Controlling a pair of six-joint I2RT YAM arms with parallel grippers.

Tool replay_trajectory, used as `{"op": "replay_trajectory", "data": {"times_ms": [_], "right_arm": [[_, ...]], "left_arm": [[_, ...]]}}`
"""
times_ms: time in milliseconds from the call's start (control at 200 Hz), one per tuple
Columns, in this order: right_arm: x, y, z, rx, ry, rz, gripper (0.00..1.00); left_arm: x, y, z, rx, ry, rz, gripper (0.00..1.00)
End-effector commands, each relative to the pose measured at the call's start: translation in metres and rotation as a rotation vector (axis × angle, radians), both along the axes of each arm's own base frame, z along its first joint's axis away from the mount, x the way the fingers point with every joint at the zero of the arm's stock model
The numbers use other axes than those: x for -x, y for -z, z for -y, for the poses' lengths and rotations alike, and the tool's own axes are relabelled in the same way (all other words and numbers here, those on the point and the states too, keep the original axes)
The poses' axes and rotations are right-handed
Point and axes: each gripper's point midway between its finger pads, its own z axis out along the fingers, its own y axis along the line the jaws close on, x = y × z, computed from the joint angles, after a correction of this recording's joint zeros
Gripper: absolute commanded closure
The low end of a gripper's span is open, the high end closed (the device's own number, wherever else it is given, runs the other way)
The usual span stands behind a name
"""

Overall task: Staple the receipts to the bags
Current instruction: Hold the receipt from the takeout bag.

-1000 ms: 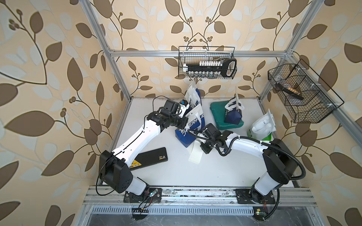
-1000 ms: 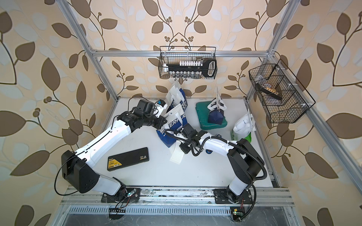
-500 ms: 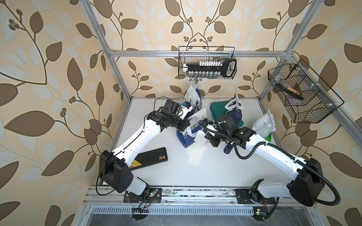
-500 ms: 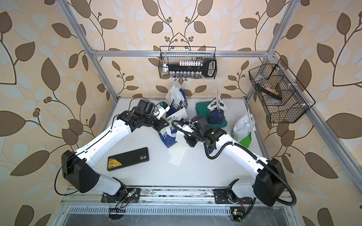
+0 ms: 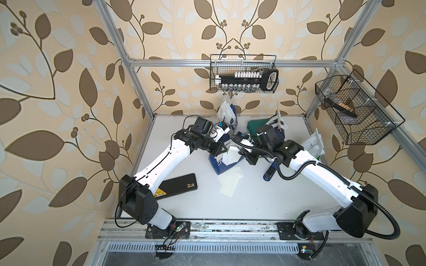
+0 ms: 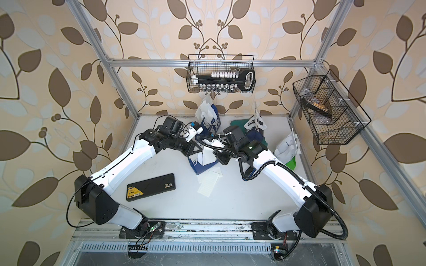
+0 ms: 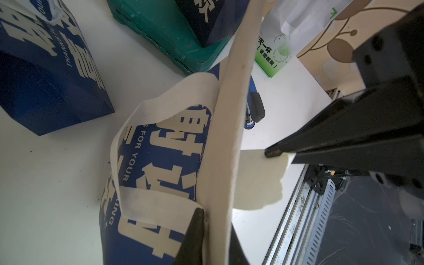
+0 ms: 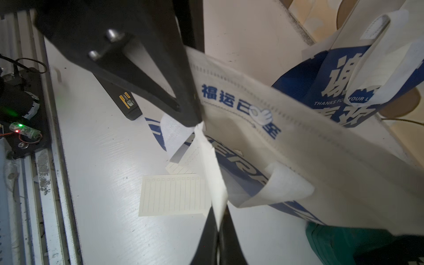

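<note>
Nearest: flat black case (image 5: 177, 188). Next, loose receipts (image 5: 230, 184), thin lined paper, flat on the white counter (image 5: 265, 207), long axes roughly near-to-far. Right end effector (image 8: 218, 213) is clenched on another receipt (image 8: 210, 165), seen edge-on, its far end at the white rim of the soft blue-and-white bag (image 7: 160, 142). Left end effector (image 7: 215, 220) straddles that rim, jaws slightly apart; can't tell if it grips. Bag base on counter, mouth up. Stapler (image 5: 269, 172) lies beside it. Behind: green case (image 7: 165, 34), other bags (image 5: 227, 110).
</note>
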Motion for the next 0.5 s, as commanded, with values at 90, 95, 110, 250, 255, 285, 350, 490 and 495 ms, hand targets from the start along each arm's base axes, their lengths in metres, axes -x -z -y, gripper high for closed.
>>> {"op": "replay_trajectory", "data": {"times_ms": [90,95,110,250,255,285,350,490,495], "right_arm": [[-0.015,-0.013,0.003,0.099,0.017,0.105,1.0],[-0.016,-0.014,0.003,0.1,0.019,0.108,1.0],[-0.017,-0.014,0.004,0.105,0.023,0.112,1.0],[-0.022,-0.017,0.002,0.134,0.015,0.135,1.0],[-0.023,-0.017,0.002,0.135,0.014,0.135,1.0],[-0.023,-0.016,0.001,0.141,0.012,0.136,1.0],[-0.025,-0.015,0.0,0.155,0.011,0.137,1.0],[-0.022,-0.013,-0.008,0.181,-0.029,0.154,0.99],[-0.022,-0.013,-0.008,0.182,-0.03,0.154,0.99]], "left_arm": [[0.012,-0.016,0.008,0.034,0.072,-0.003,0.71],[0.013,-0.015,0.008,0.033,0.074,-0.005,0.71],[0.013,-0.016,0.008,0.034,0.078,-0.005,0.71],[0.016,-0.017,0.008,0.035,0.091,-0.005,0.7],[0.016,-0.017,0.008,0.034,0.091,-0.005,0.7],[0.016,-0.017,0.008,0.033,0.091,-0.005,0.7],[0.016,-0.018,0.008,0.036,0.093,-0.001,0.7],[0.015,-0.02,0.008,0.037,0.089,0.004,0.7],[0.015,-0.02,0.008,0.037,0.089,0.004,0.7]]}}
